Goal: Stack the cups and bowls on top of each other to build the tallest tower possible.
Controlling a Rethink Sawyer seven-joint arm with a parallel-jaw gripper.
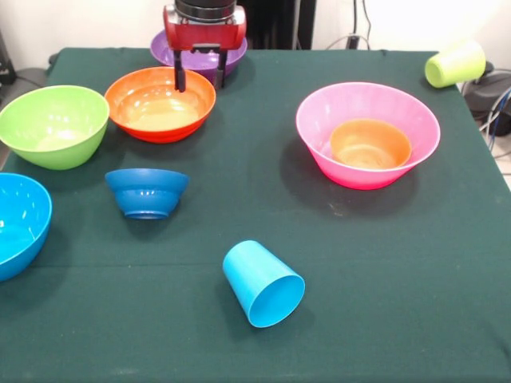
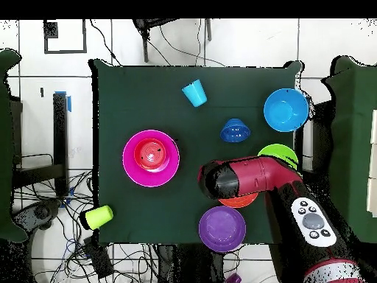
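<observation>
My gripper (image 1: 200,77) hangs open and empty over the far rim of the large orange bowl (image 1: 160,108), just in front of the purple bowl (image 1: 200,52). To the right, the large pink bowl (image 1: 315,132) holds the small orange bowl (image 1: 370,142). A lime green bowl (image 1: 52,124) and a sky blue bowl (image 1: 16,223) stand at the left. Between them and the centre stands the small dark blue bowl (image 1: 147,191). The sky blue cup (image 1: 263,283) lies on its side near the front. Another cup, yellow-green (image 1: 455,64), lies tipped at the far right corner.
In the overhead view my arm (image 2: 258,177) covers most of the orange bowl (image 2: 239,199) and part of the lime green bowl (image 2: 277,153). The table (image 1: 399,279) wears a dark green cloth. Cables lie beyond its far right edge.
</observation>
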